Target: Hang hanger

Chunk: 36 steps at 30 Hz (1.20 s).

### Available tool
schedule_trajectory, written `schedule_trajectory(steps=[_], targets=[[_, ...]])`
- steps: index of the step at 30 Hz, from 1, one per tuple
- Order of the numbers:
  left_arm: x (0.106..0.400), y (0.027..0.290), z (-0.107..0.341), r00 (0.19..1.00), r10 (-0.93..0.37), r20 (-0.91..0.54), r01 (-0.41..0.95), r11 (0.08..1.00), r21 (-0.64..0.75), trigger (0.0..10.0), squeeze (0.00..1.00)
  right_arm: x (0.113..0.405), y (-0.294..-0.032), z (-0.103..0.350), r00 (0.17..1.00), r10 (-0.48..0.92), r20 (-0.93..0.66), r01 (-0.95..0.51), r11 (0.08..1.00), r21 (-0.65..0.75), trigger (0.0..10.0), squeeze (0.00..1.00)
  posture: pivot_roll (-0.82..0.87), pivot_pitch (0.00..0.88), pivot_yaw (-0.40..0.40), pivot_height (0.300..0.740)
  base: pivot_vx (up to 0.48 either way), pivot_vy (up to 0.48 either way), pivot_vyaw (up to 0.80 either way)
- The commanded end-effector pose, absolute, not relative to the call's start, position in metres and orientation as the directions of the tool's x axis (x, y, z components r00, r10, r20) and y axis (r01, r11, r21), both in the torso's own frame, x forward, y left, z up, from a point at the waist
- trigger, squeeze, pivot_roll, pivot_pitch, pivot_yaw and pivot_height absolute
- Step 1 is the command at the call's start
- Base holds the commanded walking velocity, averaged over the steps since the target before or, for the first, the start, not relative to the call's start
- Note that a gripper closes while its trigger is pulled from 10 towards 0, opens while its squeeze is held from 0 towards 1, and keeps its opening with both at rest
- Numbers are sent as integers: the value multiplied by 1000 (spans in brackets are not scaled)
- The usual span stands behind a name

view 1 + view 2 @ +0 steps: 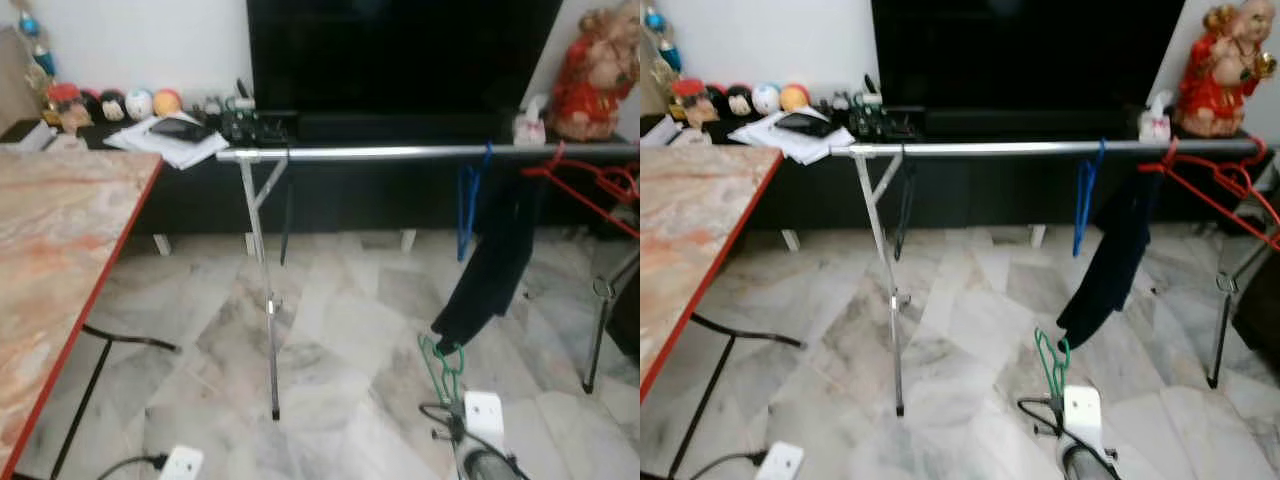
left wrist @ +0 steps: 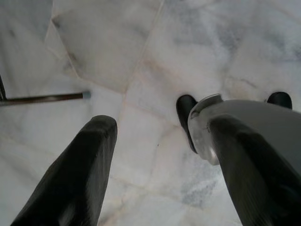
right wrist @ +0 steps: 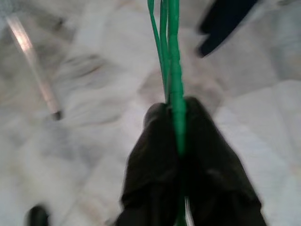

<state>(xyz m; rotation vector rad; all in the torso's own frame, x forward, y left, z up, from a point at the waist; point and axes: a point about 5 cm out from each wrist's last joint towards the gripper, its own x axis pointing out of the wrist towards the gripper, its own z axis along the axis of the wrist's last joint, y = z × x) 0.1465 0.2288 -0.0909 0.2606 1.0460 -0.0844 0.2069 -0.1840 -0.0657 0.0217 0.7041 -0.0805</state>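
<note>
A green wire hanger (image 1: 443,365) stands upright low in front of me, with my right gripper (image 3: 181,120) shut on its wires. Its top reaches the lower end of a black garment (image 1: 495,260) that hangs down from the silver rail (image 1: 400,153) of a clothes rack. A blue hanger (image 1: 468,210) and a red hanger (image 1: 590,185) hang on the same rail, toward its right end. My left gripper (image 2: 160,127) hangs open over the marble floor, nothing between its fingers.
A marble-patterned table (image 1: 60,230) with a red edge stands at left. The rack's legs (image 1: 265,300) rest on the floor ahead. Behind the rail are a low black cabinet, a TV (image 1: 400,55), papers and a red figurine (image 1: 597,75). The white box low at left is part of my left arm.
</note>
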Motion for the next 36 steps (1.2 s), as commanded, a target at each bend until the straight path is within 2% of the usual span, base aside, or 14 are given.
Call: schedule_trajectory(steps=[1, 13, 18, 36], targets=[[147, 222, -92, 494, 41, -869, 207, 965, 163, 10000, 0, 205, -194, -65, 758, -91, -646, 92, 995, -31, 10000, 0, -53, 0, -40, 740, 270, 0, 0], [150, 219, -92, 499, 31, -866, 216, 964, 158, 10000, 0, 211, -193, -62, 774, -66, -629, 59, 998, -32, 10000, 0, -53, 0, -42, 740, 268, 0, 0], [151, 218, -92, 502, 27, -864, 216, 964, 156, 10000, 0, 211, -192, -61, 776, -64, -627, 61, 998, -26, 10000, 0, -54, 0, -43, 740, 268, 0, 655], [153, 216, -91, 507, 18, -862, 224, 963, 152, 10000, 0, 210, -193, -62, 776, -69, -627, 65, 997, -29, 10000, 0, -57, 0, -38, 740, 267, 0, 0]])
